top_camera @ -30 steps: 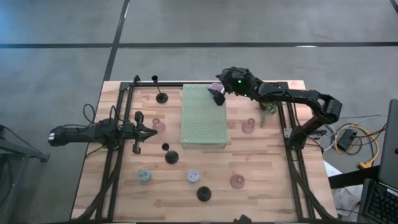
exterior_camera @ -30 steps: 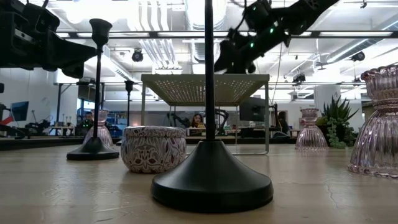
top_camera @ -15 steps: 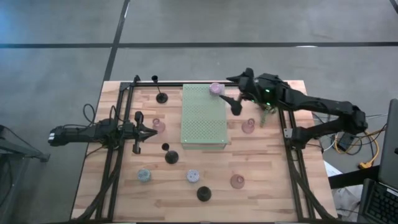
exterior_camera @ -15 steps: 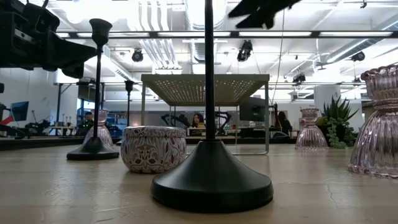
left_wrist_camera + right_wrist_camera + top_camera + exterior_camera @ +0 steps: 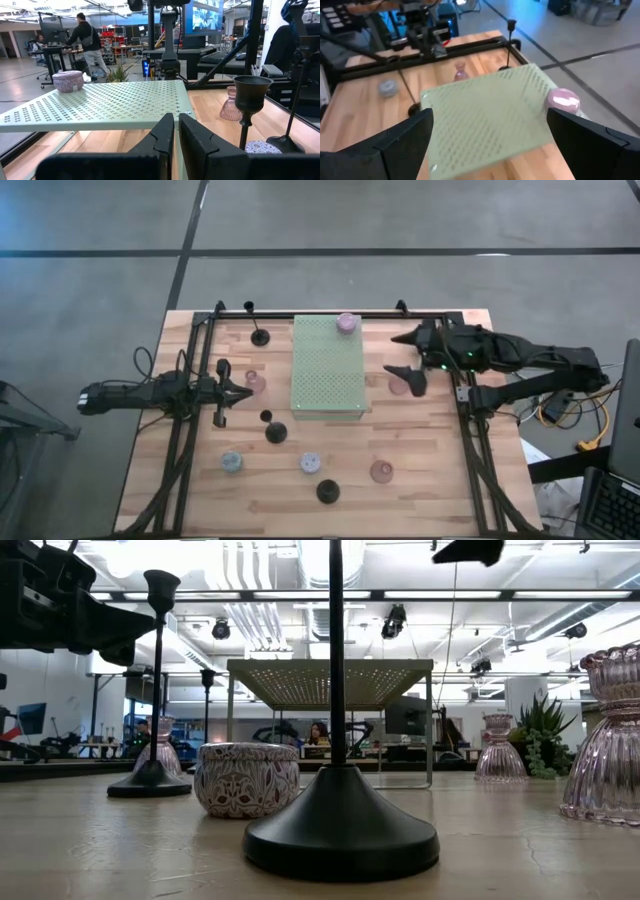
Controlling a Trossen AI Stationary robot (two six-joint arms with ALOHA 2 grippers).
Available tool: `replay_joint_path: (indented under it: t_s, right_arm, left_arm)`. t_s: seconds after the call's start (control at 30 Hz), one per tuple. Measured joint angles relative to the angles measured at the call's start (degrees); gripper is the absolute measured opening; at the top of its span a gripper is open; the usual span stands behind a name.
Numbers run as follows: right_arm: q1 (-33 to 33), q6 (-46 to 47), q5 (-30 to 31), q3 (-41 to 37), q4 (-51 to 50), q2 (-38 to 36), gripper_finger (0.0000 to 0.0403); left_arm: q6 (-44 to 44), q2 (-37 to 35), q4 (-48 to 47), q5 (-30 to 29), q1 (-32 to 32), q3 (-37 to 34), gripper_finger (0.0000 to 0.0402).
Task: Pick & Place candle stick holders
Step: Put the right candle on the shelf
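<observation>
Lilac holder (image 5: 346,322) alone on the mat (image 5: 328,375); right claw (image 5: 405,352) open, left claw (image 5: 246,391) closed.

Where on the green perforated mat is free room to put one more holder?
Nearly all of the pale green perforated mat is bare; only the lilac round holder stands at its far right corner. The wood in front of it is crowded: black cone-based holders and pastel ones.
</observation>
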Motion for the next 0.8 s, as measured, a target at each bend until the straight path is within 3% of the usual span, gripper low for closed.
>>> replay_joint_path:
  t_s: [0.23,0.6,0.8]
  right_arm:
    - [3.62,2.27,2.22,-1.45,-11.14,-8.10,0.0384]
    - [5.04,-5.80,2.07,-9.58,-13.37,-29.33,0.0384]
    - [5.03,-5.12,2.05,-11.55,-18.48,-40.02,0.0384]
  left_arm:
    - [0.02,0.00,0.00,0.00,0.00,0.02,0.0032]
    - [0.02,0.00,0.00,0.02,0.00,0.00,0.0032]
    - [0.02,0.00,0.00,0.00,0.00,0.01,0.0032]
